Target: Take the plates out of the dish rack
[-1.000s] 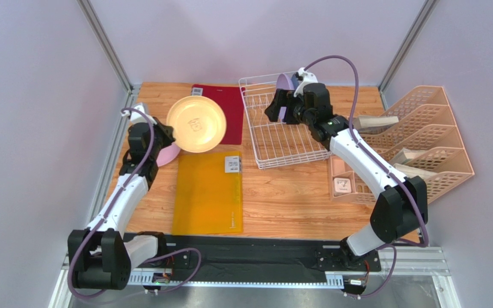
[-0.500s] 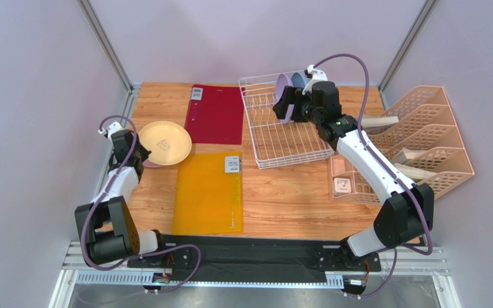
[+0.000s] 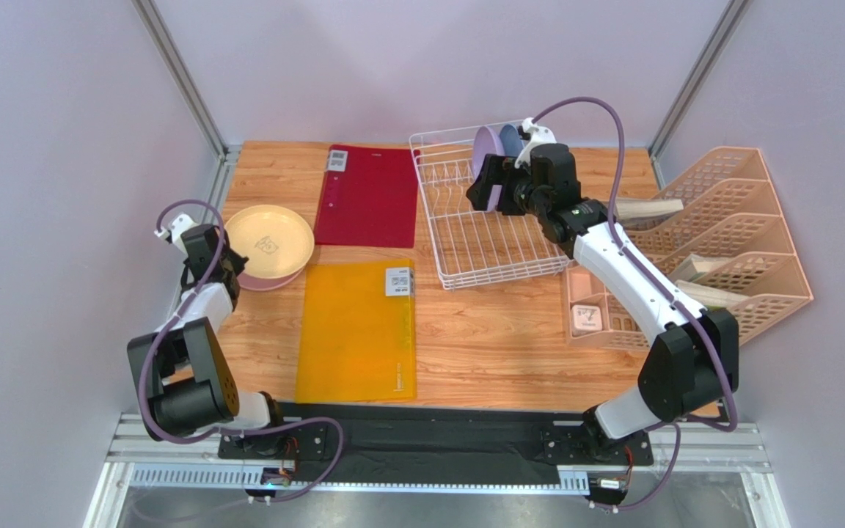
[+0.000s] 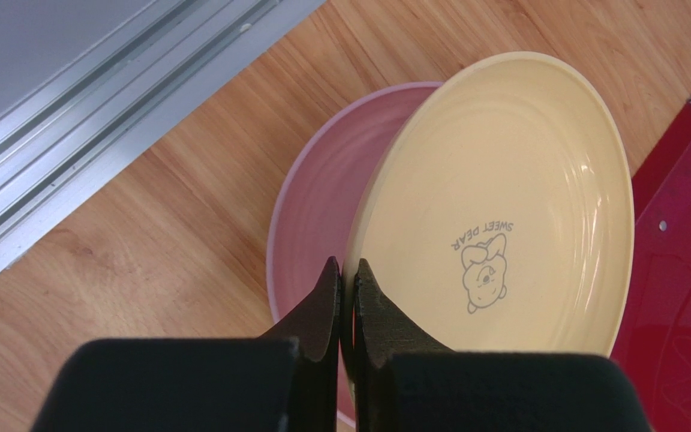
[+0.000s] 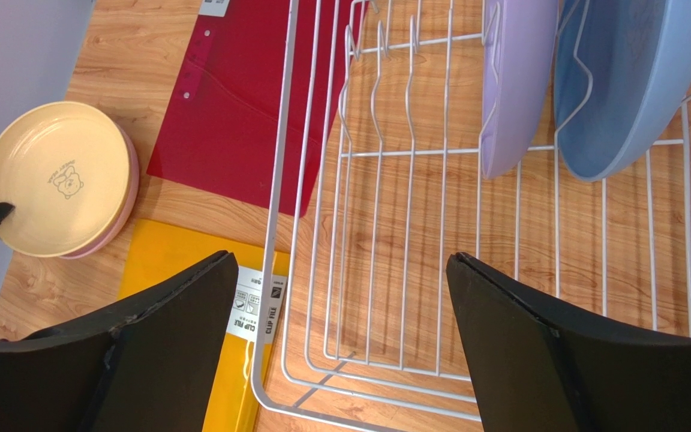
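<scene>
Plates, four in all — cream plate (image 4: 502, 207) is held just above pink plate (image 4: 313, 220) at the left, left gripper (image 4: 345, 290) pinched tight on the cream rim; lavender plate (image 5: 513, 81) and blue plate (image 5: 630, 76) stand upright at the far end of the dish rack (image 5: 276, 180) — right gripper (image 5: 338, 261) above, spread wide, empty

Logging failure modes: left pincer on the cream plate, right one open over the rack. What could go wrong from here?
1. The left pincer holds the cream plate by its rim only, off-centre over the pink plate; released, it may slide off rather than nest.
2. The lavender plate and blue plate stand close together in the dish rack; the open right pincer could catch both or snag a prong.
</scene>
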Tool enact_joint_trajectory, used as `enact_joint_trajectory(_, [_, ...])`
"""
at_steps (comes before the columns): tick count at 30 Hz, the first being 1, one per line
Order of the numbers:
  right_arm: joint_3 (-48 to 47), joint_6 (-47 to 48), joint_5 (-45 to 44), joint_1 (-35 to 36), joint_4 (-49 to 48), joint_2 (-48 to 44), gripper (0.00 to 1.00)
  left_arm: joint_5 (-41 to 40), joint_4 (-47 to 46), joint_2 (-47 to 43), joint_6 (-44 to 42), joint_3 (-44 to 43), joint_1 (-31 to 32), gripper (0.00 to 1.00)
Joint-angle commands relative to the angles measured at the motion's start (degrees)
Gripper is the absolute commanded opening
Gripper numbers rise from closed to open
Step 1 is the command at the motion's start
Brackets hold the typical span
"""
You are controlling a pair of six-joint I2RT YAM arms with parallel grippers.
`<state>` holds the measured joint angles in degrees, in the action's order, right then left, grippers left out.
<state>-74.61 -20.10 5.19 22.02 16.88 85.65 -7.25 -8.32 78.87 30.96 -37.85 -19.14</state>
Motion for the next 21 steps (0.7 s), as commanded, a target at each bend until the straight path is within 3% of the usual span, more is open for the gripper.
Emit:
enact_joint_trajectory(1, [-0.45, -0.03, 1.22, -0.14, -1.42, 1.36, 0.93, -3.03, 0.57, 0.32, 1.64, -0.74, -0.9, 0.0])
enact_joint_trajectory(6, [-0.62, 0.06, 1.14, -0.14, -1.42, 1.72, 0.93, -2.25, 1.98, 0.76, 1.47, -1.53, -1.17, 0.0])
enact_joint_trajectory(8, [-0.8, 0.5, 0.96, -0.14, -1.33, 1.98, 0.93, -0.94, 3.04, 1.98, 0.86, -2.67, -1.17, 0.13])
enact_joint_trajectory(9, [-1.06, 0.76, 0.27, -0.14, -1.24, 2.15, 0.93, -0.06, 2.87, 2.68, 0.68, -3.02, -1.17, 0.35])
enact_joint_trajectory(10, [-1.33, 0.94, 0.17, -0.14, -1.24, 2.59, 0.93, 0.73, 2.87, 2.87, 0.77, -3.11, -1.25, 0.39])
enact_joint_trajectory(17, [-9.67, 5.77, -5.1, -0.14, 3.06, 9.87, 0.93, 2.59, 4.01, 3.04, 0.59, -3.9, -1.17, 0.54])
enact_joint_trajectory(21, [-16.61, 10.24, -15.36, -0.14, 5.08, 15.59, 0.93, 2.77, 6.64, 1.21, -0.72, -5.21, -1.17, 0.61])
